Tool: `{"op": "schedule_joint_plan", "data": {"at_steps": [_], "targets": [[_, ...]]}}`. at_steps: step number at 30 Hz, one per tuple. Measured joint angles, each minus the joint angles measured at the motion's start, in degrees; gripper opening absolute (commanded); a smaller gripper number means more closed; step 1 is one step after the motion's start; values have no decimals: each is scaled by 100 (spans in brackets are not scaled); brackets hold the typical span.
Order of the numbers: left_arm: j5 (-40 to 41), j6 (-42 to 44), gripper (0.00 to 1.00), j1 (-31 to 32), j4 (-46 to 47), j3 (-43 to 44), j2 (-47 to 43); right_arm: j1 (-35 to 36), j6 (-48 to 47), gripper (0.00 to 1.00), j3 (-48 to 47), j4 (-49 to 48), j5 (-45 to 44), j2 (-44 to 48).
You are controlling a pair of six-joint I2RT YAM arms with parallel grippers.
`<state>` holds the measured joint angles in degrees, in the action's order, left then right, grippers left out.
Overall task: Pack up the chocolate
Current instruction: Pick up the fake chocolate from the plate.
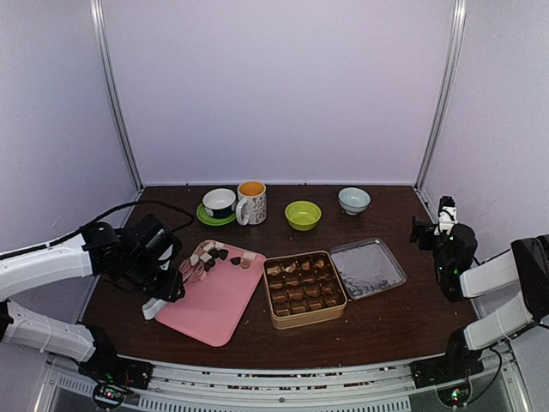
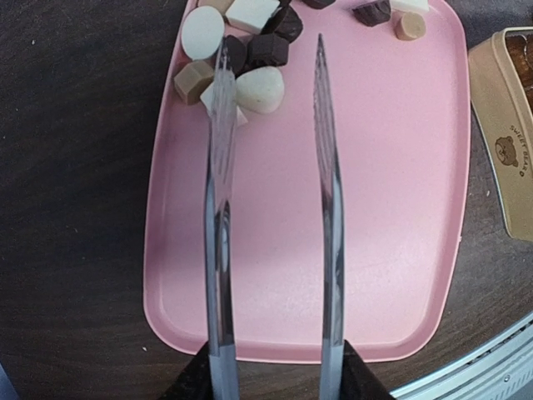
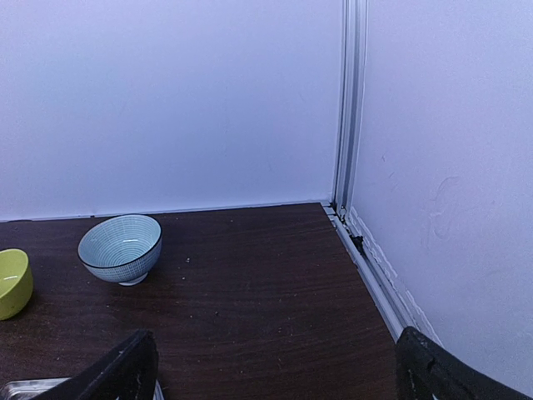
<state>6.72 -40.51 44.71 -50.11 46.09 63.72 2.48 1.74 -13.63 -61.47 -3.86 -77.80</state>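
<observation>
Dark desk [image 1: 386,318]: chocolate [image 2: 262,87] is heaped at the far end of the pink tray [image 2: 375,250]. Metal tongs [image 2: 329,208] are gripped by the left claw [image 2: 275,385], blades apart; the right claw [image 3: 279,367] is spread wide, empty. One piece should be straddled squarely.

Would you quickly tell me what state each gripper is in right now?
Left gripper: closed on the tongs, whose tips are apart and empty.
Right gripper: open, holding nothing.

The tray [image 2: 375,250] is looking plain pink, the chocolate [image 2: 268,48] is coming in dark brown, tan and cream-white, the tin [image 2: 504,125] is showing gold with a bear print, and the bowl [image 3: 121,248] is sporting fine blue lines.
</observation>
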Motion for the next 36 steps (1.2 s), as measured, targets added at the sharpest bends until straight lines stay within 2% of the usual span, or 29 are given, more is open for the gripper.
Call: {"op": "schedule_joint_plan", "data": {"at_steps": [10, 26, 33, 36], "targets": [[61, -164, 47, -44, 74, -144, 264, 0, 0, 100, 0, 0, 0, 0], [114, -142, 46, -387, 463, -271, 551, 0, 0, 100, 0, 0, 0, 0], [116, -140, 40, -402, 514, -273, 625, 0, 0, 100, 0, 0, 0, 0], [116, -133, 33, -402, 514, -273, 664, 0, 0, 100, 0, 0, 0, 0]]}}
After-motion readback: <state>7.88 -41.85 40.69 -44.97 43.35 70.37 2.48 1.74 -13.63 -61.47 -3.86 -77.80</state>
